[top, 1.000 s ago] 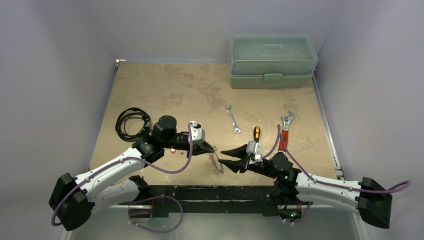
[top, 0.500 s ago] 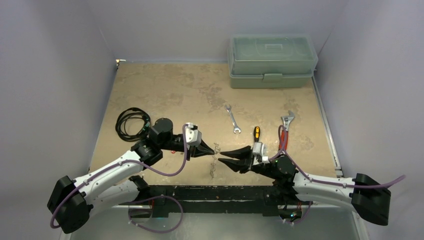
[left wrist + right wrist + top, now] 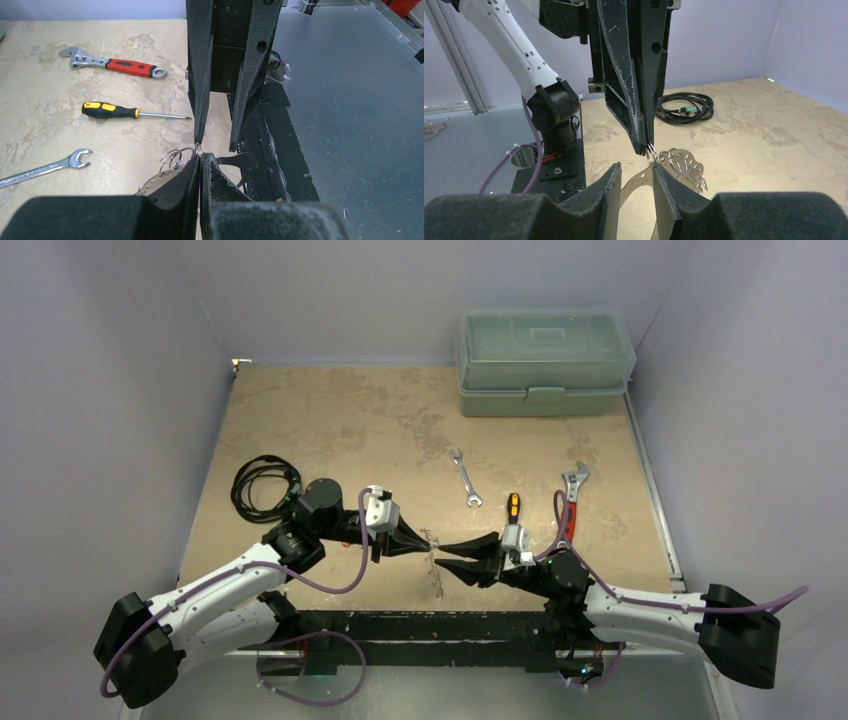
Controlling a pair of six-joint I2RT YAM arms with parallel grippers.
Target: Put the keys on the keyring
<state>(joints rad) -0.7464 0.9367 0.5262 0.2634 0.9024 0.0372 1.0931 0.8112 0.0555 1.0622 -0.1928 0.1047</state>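
Note:
The keyring point(image 3: 638, 181) is a flat, perforated silvery loop that hangs upright between the two arms, also seen as keyring point(image 3: 434, 568). My left gripper point(image 3: 200, 156) is shut on a small split ring point(image 3: 650, 148) at the loop's top. More small rings point(image 3: 172, 160) stick out beside its tips. My right gripper point(image 3: 636, 167) is open and faces the left gripper point(image 3: 425, 538). The loop's strip shows through the gap, behind the right-hand finger point(image 3: 664, 187). A speck of the red tag point(image 3: 662, 159) shows through a hole. I can't make out whether there are keys among the tiny metal bits.
On the table behind the arms lie a yellow-and-black screwdriver point(image 3: 513, 508), a red-handled adjustable wrench point(image 3: 570, 502) and a small silver spanner point(image 3: 465, 478). A coiled black cable point(image 3: 264, 485) lies at the left. A closed green toolbox point(image 3: 545, 362) stands at the back right.
The left wrist has turned level and now points its tips at the right gripper, the keyring still hanging from them. The right gripper's jaws have narrowed a little and edged left to just short of the loop.

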